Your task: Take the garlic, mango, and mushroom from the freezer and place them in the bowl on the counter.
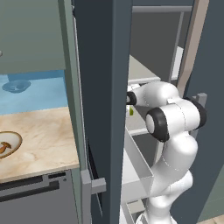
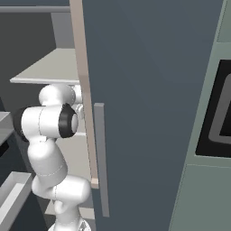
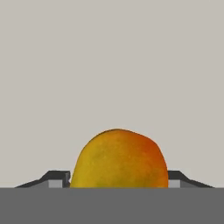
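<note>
Mango pick, freezer (image 1: pixel 100 87) shelf.
Gripper (image 3: pixel 118 186) fingers flank the mango (image 3: pixel 119 159), apparently gripping it; advise a centred squeeze, then a straight lift clear of the shelf.

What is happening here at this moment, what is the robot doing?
The white arm is reaching into the open freezer. In the hand view, the mango sits between the fingertips, which touch its sides. The bowl waits on the counter with something orange already inside.
</note>
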